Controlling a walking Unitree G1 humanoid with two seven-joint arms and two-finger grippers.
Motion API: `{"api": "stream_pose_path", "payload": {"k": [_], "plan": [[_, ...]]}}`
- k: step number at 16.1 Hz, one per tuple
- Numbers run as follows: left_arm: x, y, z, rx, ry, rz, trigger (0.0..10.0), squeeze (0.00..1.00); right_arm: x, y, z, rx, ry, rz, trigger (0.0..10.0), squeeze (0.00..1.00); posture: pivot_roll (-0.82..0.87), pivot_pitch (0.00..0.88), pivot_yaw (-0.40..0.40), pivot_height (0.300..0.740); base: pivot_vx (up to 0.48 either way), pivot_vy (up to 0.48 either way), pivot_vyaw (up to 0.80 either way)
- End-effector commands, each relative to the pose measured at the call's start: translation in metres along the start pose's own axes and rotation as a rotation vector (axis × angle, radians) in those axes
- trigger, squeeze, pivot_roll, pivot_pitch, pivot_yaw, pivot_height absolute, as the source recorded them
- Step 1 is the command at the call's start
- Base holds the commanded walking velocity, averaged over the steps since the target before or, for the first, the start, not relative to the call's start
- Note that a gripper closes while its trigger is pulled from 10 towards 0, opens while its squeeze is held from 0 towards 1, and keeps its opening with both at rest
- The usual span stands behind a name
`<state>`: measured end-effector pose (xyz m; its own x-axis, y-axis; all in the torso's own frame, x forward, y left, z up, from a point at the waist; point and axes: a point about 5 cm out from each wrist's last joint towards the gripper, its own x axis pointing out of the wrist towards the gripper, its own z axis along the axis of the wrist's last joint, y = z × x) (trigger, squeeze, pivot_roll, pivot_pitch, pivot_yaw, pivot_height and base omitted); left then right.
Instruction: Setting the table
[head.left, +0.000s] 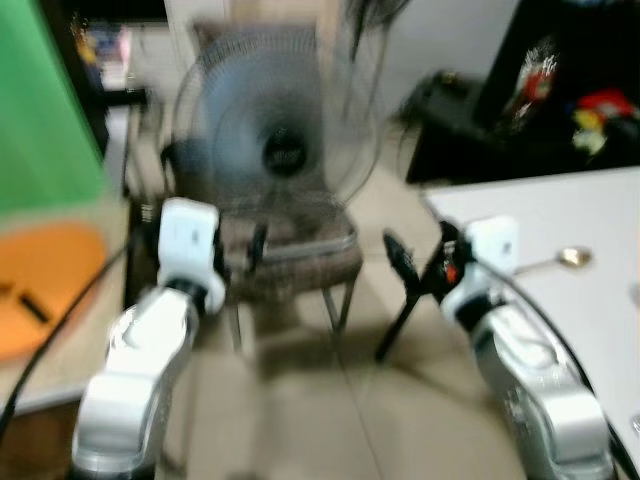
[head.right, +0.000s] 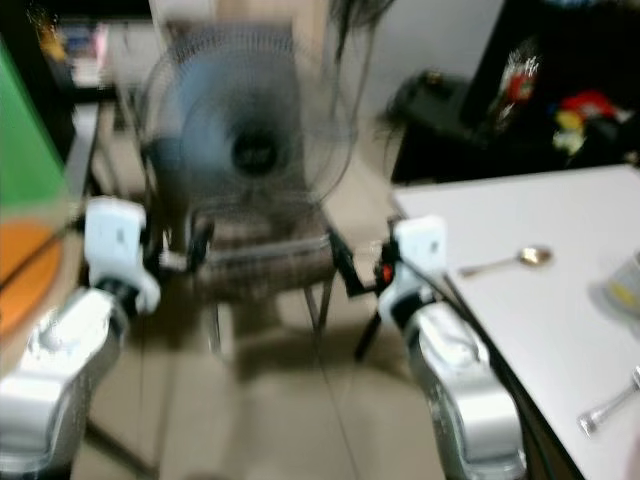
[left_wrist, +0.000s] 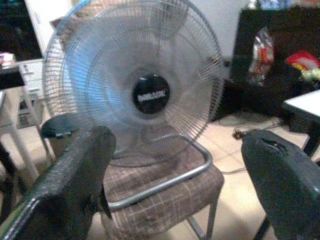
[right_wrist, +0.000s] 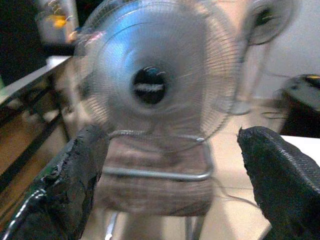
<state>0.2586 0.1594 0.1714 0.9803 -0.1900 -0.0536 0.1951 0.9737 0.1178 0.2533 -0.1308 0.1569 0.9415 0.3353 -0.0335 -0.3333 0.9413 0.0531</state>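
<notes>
A white table (head.left: 590, 215) stands at my right. On it lie a metal spoon (head.right: 522, 258) and, nearer the front edge, a fork (head.right: 608, 406). A blurred grey and yellow item (head.right: 626, 286) sits at the table's right edge. Both silver arms are raised in front of me over the floor, left of the table. My left gripper (left_wrist: 175, 192) is open and empty, with its fingers (left_wrist: 75, 185) wide apart. My right gripper (right_wrist: 175, 187) is open and empty too, close to the table's near corner (head.left: 420, 265). The head views are blurred.
A large standing fan (head.left: 275, 130) rests on a brown checked chair (head.left: 300, 255) straight ahead. At the left are a green panel (head.left: 40, 100) and an orange round thing (head.left: 45, 280) on a beige surface. A dark cabinet (head.left: 560, 90) stands behind the table. Tiled floor lies between.
</notes>
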Motion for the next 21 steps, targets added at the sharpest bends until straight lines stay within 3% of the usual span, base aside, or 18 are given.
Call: {"api": "stream_pose_path", "payload": {"k": [1, 5, 9, 16, 21], "plan": [[-0.001, 0.001, 0.0, -0.009, 0.005, 0.002, 10.0, 0.0, 0.002, 0.0, 0.004, -0.013, -0.015, 0.008, 10.0, 1.0, 0.1, 0.0, -0.09, 0.74, 0.0, 0.0, 0.8], [-0.002, 0.001, 0.005, -0.004, -0.021, 0.011, 10.0, 0.0, 0.003, 0.001, 0.005, -0.005, -0.021, 0.016, 10.0, 1.0, 0.11, 0.0, -0.097, 0.74, 0.0, 0.0, 0.8], [-0.004, 0.01, 0.002, -0.015, -0.01, 0.087, 10.0, 0.0, 0.004, -0.001, 0.002, 0.015, -0.004, 0.003, 10.0, 1.0, 0.11, 0.0, -0.101, 0.74, 0.0, 0.0, 0.8], [-0.004, 0.009, 0.003, -0.019, -0.03, 0.068, 10.0, 0.0, 0.004, 0.003, 0.002, 0.033, -0.005, 0.035, 10.0, 1.0, 0.11, 0.0, -0.099, 0.74, 0.035, 0.0, 0.0], [-0.007, 0.01, 0.001, -0.02, -0.023, 0.063, 10.0, 0.0, 0.005, 0.006, 0.001, 0.023, -0.001, 0.074, 10.0, 1.0, 0.12, 0.0, -0.106, 0.74, 0.286, 0.0, 0.73]]}}
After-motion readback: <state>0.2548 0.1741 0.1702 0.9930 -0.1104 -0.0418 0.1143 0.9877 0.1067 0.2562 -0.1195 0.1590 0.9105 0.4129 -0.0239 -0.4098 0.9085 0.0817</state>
